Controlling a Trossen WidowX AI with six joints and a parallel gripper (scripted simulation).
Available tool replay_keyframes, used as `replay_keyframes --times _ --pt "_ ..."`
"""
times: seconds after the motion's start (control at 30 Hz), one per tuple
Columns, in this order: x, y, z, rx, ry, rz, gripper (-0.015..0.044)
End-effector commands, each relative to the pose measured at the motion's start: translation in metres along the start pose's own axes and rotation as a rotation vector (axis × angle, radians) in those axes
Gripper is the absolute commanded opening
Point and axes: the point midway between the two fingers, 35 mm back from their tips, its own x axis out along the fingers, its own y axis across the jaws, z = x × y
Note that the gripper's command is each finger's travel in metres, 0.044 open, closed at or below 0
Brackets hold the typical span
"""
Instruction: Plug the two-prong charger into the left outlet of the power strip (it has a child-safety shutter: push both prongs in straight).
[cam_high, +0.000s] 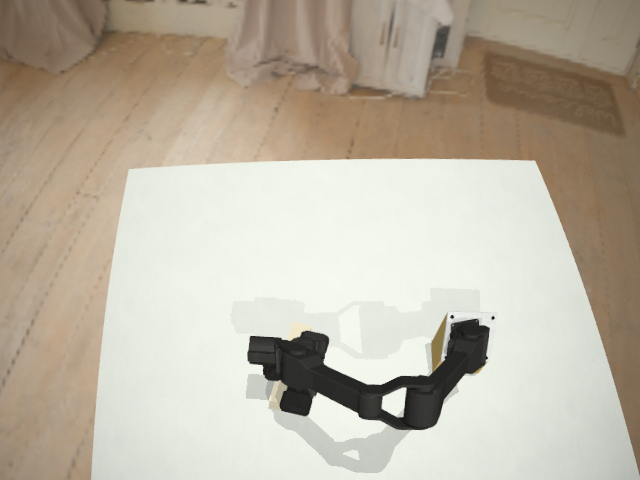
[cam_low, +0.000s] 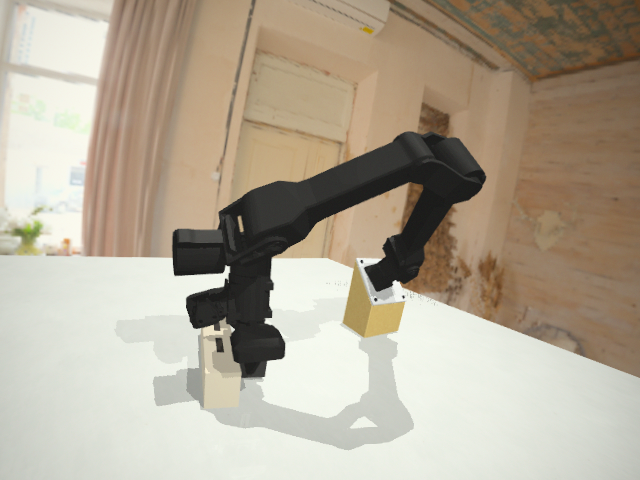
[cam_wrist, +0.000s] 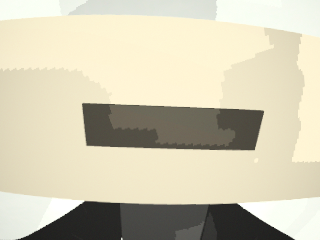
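The power strip (cam_high: 276, 396) (cam_low: 221, 387) (cam_wrist: 165, 175) is a cream block standing on the table, partly covered by the arm in the top view. The exterior view shows two dark openings in its top. One dark rectangular opening (cam_wrist: 170, 127) fills the middle of the wrist view. My gripper (cam_low: 253, 367) points down close beside the strip's long side, low near the table. It is shut on a dark grey piece (cam_wrist: 161, 222), which looks like the charger, at the bottom of the wrist view. The strip's edge hides the fingertips there, and no prongs are visible.
The arm's base sits on a wooden block (cam_high: 439, 345) (cam_low: 384, 318) with a white top plate, to the right of the strip. My arm arches between base and strip. The white table (cam_high: 330, 232) (cam_low: 465, 403) bears both.
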Motion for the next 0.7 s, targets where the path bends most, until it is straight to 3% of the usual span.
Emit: replay_keyframes --times 0.0,0.4,0.67 --pt "0.0000 0.0001 0.0007 -0.003 -0.003 0.000 0.0131" --pt "0.0000 0.0001 0.0005 -0.003 -0.003 0.000 0.0440" --pt "0.0002 0.0001 -0.0015 -0.005 -0.005 0.001 0.0440"
